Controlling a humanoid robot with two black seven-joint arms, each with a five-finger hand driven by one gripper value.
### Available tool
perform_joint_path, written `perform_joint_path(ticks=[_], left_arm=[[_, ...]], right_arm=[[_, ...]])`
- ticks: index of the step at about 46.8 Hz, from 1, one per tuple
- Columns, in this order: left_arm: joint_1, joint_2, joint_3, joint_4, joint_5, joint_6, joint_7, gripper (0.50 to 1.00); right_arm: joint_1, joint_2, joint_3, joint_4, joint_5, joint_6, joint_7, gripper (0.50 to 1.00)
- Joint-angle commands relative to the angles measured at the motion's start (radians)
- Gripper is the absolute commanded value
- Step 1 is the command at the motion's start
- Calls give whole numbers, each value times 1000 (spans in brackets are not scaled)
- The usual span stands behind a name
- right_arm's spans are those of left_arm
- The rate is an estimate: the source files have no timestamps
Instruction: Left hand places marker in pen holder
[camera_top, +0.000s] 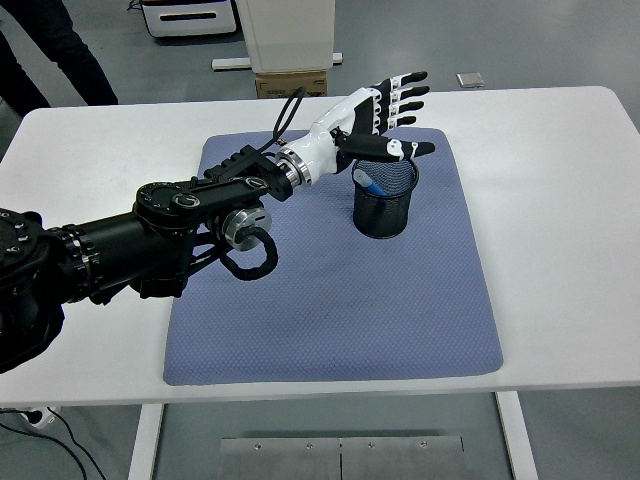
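A black mesh pen holder stands upright on the blue-grey mat, toward its back right. A blue marker lies inside the holder, leaning against its left inner wall, only its upper part showing. My left hand hovers just above and behind the holder's rim, fingers spread open and holding nothing. Its thumb stretches out over the holder's mouth. The left arm reaches in from the left edge across the mat. My right arm is out of view.
The mat lies in the middle of the white table. A person's legs stand beyond the table's far left corner. A cardboard box and a white cabinet sit on the floor behind the table.
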Motion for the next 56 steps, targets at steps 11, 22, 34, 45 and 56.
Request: perform_joint_path(ticks=[11,22,34,45,56], left_arm=[[3,57,-70,1,-6,-4,-34,1000],[26,149,-99,12,-2,-7,-33,1000],[110,222,-108,58,-3,-13,-39,1000],[253,290,-303,58,-3,-14,-50,1000],[365,366,-452,58,-9,-18,-50,1000]], right_arm=[[0,0,0,1,0,0,0,1000],[0,0,0,1,0,0,1,1000],[0,0,0,0,0,0,1,1000],[0,0,0,0,0,0,0,1000],[0,0,0,1,0,0,0,1000]])
